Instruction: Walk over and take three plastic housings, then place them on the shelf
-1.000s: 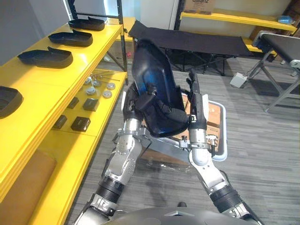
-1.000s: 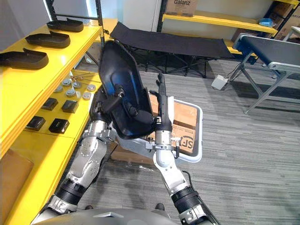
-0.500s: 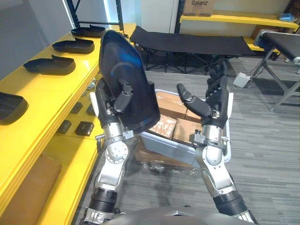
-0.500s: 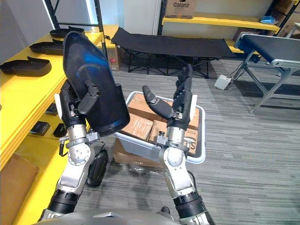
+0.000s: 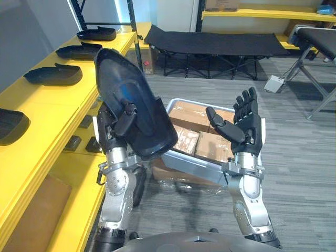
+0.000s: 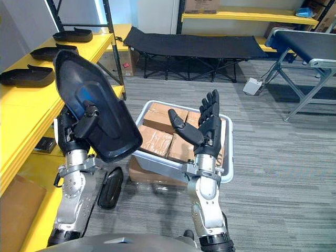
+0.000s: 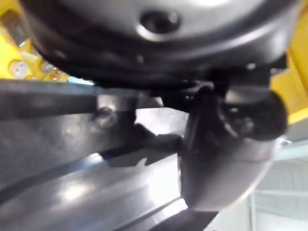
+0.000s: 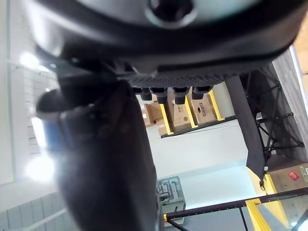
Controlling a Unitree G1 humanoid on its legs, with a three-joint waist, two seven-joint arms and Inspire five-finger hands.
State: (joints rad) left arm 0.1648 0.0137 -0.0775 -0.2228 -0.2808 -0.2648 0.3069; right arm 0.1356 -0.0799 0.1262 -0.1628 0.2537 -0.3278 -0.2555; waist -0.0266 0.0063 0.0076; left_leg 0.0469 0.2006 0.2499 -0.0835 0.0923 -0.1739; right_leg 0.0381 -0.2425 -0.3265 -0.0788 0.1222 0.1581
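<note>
A large glossy black plastic housing point(image 5: 131, 113) stands upright in front of me, raised beside the yellow shelf point(image 5: 58, 105). My left hand point(image 5: 113, 126) is shut on it, fingers behind and thumb point(image 7: 231, 144) hooked over its inner face point(image 7: 72, 192). My right hand point(image 6: 207, 128) is held up, open and holding nothing, apart from the housing to its right, with straight fingers point(image 8: 173, 94). Several more black housings point(image 5: 52, 75) lie in a row on the shelf's top board. Another dark housing point(image 6: 110, 186) lies on the floor by the shelf's foot.
A grey bin point(image 6: 178, 167) of wrapped cardboard boxes point(image 5: 210, 144) sits on the floor just ahead. Small dark parts point(image 5: 73, 143) lie on the lower shelf board. A black cot point(image 5: 210, 42) stands further back, a conveyor point(image 5: 317, 42) at the far right.
My right hand has come off the housing and drawn away to the right, open. The left hand alone has carried the housing left towards the shelf. The camera has shifted too.
</note>
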